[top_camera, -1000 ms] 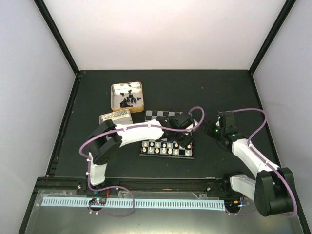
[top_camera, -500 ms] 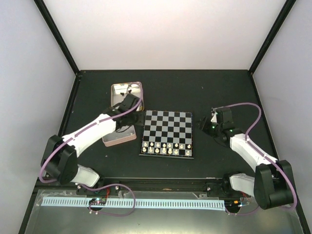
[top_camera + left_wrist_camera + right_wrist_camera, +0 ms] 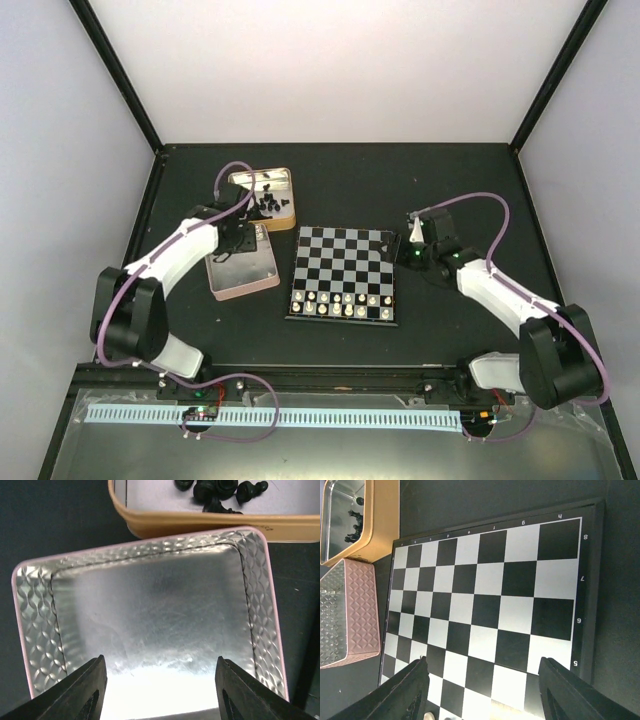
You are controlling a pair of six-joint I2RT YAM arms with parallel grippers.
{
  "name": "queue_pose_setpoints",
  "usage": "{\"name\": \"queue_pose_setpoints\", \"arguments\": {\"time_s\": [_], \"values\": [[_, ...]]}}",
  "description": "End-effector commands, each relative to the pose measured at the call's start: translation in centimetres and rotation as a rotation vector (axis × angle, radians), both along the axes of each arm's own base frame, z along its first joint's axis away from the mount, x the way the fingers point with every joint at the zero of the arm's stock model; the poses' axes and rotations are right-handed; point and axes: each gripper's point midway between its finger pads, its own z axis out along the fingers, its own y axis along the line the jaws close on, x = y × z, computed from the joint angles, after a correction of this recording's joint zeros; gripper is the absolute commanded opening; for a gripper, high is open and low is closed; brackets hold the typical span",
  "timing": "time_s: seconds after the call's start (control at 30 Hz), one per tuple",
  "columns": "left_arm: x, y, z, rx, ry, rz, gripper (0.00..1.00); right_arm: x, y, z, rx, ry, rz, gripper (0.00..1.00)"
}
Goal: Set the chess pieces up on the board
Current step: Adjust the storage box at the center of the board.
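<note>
**Black pieces off the board**

Cream pieces [image 3: 340, 300] are standing on the board's [image 3: 345, 255] near rows. I am hovering the right gripper [image 3: 485, 690] open, empty, beside its right edge, the left gripper [image 3: 160, 680] likewise over the pink tin [image 3: 252, 580]; black pieces [image 3: 215, 490] are lying in the gold tin [image 3: 200, 527] beyond.

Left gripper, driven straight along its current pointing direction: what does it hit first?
Most likely the bare metal floor of the pink tin, directly ahead of the left gripper, fingers open. The tan tin holding black pieces lies further out, off that line. Depth unclear.
</note>
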Motion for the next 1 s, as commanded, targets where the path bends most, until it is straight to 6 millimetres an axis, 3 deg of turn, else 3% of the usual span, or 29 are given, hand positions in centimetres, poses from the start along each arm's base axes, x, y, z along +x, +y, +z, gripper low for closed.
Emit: {"name": "queue_pose_setpoints", "arguments": {"time_s": [0.0, 0.23, 0.5, 0.67, 0.97], "values": [[1.9, 1.3, -0.3, 0.148, 0.057, -0.102, 0.61, 0.8, 0.9, 0.8, 0.001, -0.020, 0.050, 0.61], [5.1, 2.6, -1.0, 0.334, 0.109, -0.210, 0.63, 1.6, 1.5, 0.3, -0.011, 0.017, 0.070, 0.61], [7.5, 3.2, -2.2, 0.453, 0.148, -0.298, 0.75, 2.9, 2.0, -0.8, -0.031, 0.068, 0.071, 0.61], [7.3, 3.4, -3.6, 0.422, 0.208, -0.287, 0.61, 3.2, 2.0, -1.2, -0.038, 0.096, 0.055, 0.61], [7.4, 4.8, -4.9, 0.408, 0.256, -0.266, 0.52, 3.9, 1.8, -0.8, -0.039, 0.084, 0.023, 0.60]]}}
